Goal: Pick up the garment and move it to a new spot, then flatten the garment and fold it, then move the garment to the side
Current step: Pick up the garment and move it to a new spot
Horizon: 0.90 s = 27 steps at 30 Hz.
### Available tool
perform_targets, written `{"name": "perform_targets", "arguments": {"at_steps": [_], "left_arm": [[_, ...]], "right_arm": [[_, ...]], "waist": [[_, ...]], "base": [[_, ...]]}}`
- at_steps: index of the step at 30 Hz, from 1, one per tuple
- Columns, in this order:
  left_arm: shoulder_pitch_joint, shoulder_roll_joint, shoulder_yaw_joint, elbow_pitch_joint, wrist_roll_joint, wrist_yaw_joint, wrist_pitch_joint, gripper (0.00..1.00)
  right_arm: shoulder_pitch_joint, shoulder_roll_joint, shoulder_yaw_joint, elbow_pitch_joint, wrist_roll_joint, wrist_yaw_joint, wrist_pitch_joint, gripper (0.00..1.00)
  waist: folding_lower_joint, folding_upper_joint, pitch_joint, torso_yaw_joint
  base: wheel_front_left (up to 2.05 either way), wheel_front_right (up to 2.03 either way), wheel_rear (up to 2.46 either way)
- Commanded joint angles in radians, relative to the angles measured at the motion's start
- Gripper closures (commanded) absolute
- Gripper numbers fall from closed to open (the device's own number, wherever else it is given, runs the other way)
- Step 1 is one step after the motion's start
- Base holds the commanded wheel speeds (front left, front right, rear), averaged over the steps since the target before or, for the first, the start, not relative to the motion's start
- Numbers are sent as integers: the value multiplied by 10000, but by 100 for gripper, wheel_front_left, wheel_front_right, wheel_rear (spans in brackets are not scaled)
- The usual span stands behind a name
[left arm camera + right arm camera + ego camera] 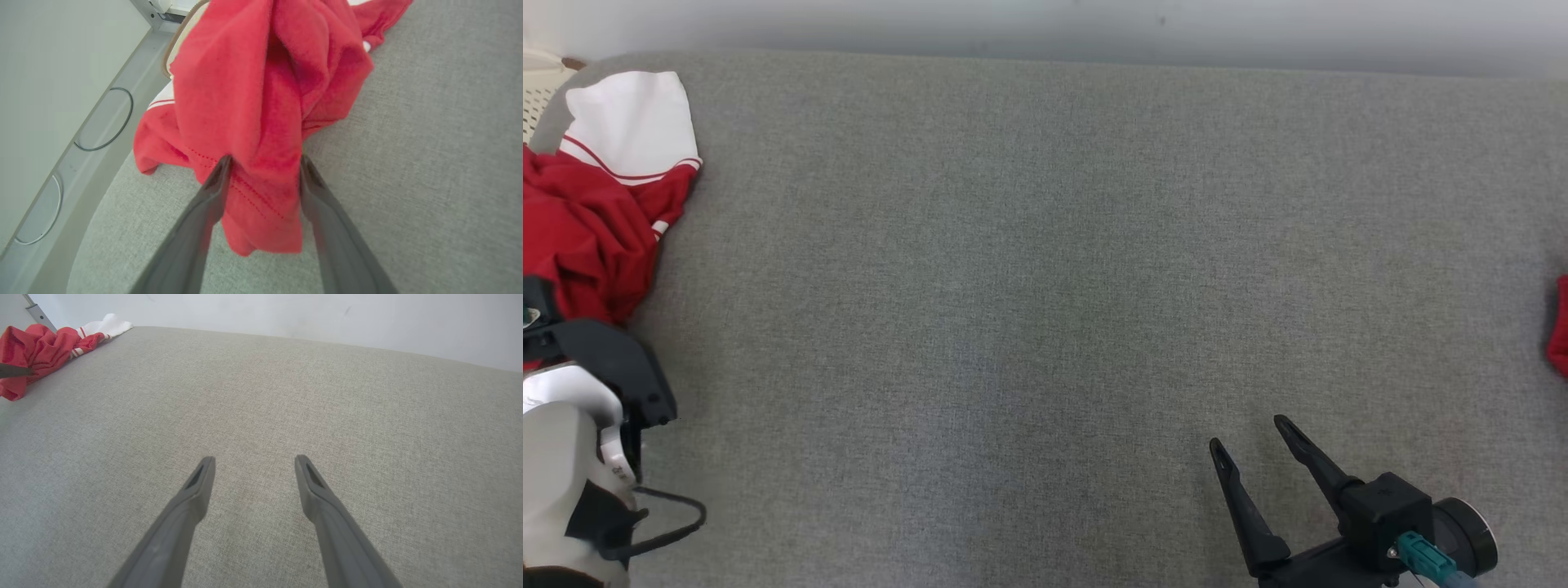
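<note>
The garment (588, 220) is a crumpled heap of red cloth with a white, red-striped part (629, 122), lying at the far left of the grey padded surface (1045, 286). My left gripper (265, 160) is open, and a hanging fold of the red garment (261, 102) sits between its two fingers. In the head view the left arm's pale wrist (572, 441) is just below the heap. My right gripper (1249, 433) stands open over bare surface at the lower right, far from the garment (36, 351), with nothing between its fingers (254, 458).
A second bit of red cloth (1560, 327) pokes in at the right edge. A pale perforated basket (539, 82) stands behind the heap at the top left. A light wall (1045, 24) runs along the back. Left of the surface runs a pale ledge (94, 122) with ring marks.
</note>
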Motion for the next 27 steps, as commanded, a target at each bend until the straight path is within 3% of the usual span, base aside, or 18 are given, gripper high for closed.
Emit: {"name": "perform_targets", "arguments": {"at_steps": [1,6,13,17,23,27], "left_arm": [[-90,190,-15,86,98,174,-199,100],[-105,311,-246,355,310,256,-482,100],[-371,690,-780,401,683,-40,-462,100],[-679,675,-1233,-47,1027,-228,-1014,100],[-1696,433,-1636,-1005,1182,-654,-2002,100],[-2385,210,-1797,-1557,961,-1329,-2262,100]], "right_arm": [[-19,9,-3,10,20,-24,-47,0],[-80,144,140,363,161,-24,-214,0],[-225,396,515,1323,536,-24,-706,0],[-143,499,438,1859,808,-24,-1110,0],[-304,551,349,2373,1273,-24,-1699,0],[-498,557,184,2613,1561,-24,-2018,0]], "waist": [[-2,-2,-98,-23],[-2,-2,-685,-60],[-2,-2,-2086,-262],[-2,-2,-2918,-399],[-2,-2,-3625,-992],[-2,-2,-3843,-1435]], "base": [[0,0,0],[0,0,0],[0,0,0],[0,0,0],[0,0,0],[0,0,0]]}}
